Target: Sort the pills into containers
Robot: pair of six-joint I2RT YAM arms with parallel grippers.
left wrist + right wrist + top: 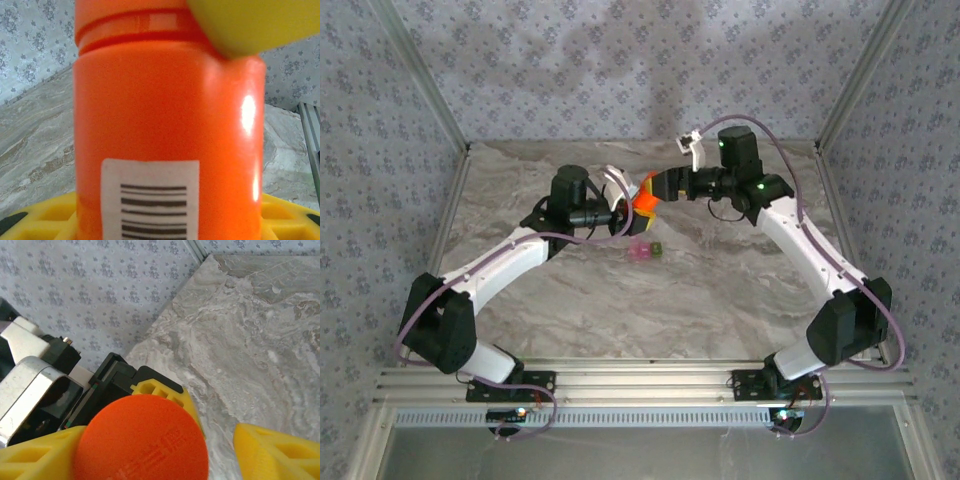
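Note:
My left gripper (632, 205) is shut on the body of an orange bottle (645, 196), held above the table's back middle. Close up, the bottle (165, 110) shows a barcode label, with a yellow right-gripper finger (260, 25) at its top. My right gripper (157, 452) stands open around the round orange cap (142, 440). Its right finger (280, 452) is clear of the cap, while the left finger (35, 452) is against it. The containers (646, 250), a joined pink and green pair, sit on the table just in front of the bottle. The pills are hidden.
The marble tabletop (720, 290) lies between patterned walls with metal frame posts (420, 80) at the back corners. Both arms reach in towards the middle, and the right arm's cable (790, 170) loops over its wrist. Open table lies in front of the containers.

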